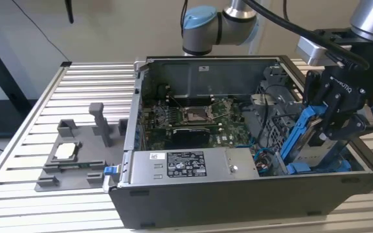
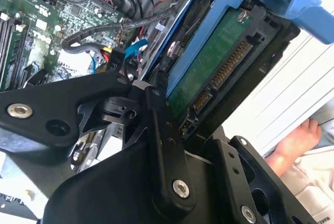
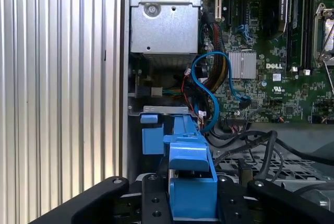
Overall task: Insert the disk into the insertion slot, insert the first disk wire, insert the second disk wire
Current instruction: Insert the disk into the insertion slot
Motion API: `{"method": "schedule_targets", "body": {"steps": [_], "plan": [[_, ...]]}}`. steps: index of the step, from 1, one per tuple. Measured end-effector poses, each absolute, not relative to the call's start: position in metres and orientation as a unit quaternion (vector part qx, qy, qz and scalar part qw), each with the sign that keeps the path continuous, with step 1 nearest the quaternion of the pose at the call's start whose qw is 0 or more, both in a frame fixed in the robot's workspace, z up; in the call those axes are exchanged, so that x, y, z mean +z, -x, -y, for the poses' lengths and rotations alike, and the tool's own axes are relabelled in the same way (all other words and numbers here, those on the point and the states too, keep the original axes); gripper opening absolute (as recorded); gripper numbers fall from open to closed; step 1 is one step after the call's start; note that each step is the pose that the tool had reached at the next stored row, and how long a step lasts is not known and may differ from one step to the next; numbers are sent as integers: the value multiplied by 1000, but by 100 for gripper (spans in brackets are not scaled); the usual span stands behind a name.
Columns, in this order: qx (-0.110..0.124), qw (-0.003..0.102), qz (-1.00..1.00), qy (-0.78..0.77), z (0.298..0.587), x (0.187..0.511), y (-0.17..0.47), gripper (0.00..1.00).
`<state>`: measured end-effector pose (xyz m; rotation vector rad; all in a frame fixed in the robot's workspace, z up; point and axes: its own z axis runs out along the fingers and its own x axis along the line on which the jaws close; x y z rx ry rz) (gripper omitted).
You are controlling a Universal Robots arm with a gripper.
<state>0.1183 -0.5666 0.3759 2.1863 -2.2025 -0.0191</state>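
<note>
The disk [image 1: 316, 145], silver-grey in its blue carrier frame [image 1: 298, 133], stands on edge and tilted, its lower end down in the drive bay [image 1: 326, 167] at the open computer case's corner on the exterior view's right. My gripper [image 1: 334, 121] is shut on the disk from above. The second wrist view shows the disk's green circuit board [image 2: 214, 67] and connector edge between the black fingers [image 2: 156, 125]. In the first wrist view the blue carrier [image 3: 188, 161] sits between the fingers [image 3: 154, 198]. A blue wire [image 3: 209, 78] and black wires [image 3: 261, 145] lie loose beside the bay.
The case [image 1: 238, 199] holds a motherboard [image 1: 193, 116] and a grey labelled power-supply box [image 1: 186, 165]. A grey fixture [image 1: 76, 155] with parts sits on the slatted table [image 1: 18, 184] at the exterior view's left. A person's hand [image 2: 295, 145] rests beyond the case.
</note>
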Motion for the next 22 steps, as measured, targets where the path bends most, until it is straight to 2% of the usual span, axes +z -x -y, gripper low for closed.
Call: {"method": "schedule_targets", "body": {"steps": [1,4,6,7,22], "plan": [[-6,19,710,-704,567,376,-118,34],[-6,19,710,-704,567,376,-118,52],[-6,19,710,-704,567,376,-118,52],[-6,19,710,-704,567,376,-118,58],[-6,19,710,-704,566,385,-118,58]]}}
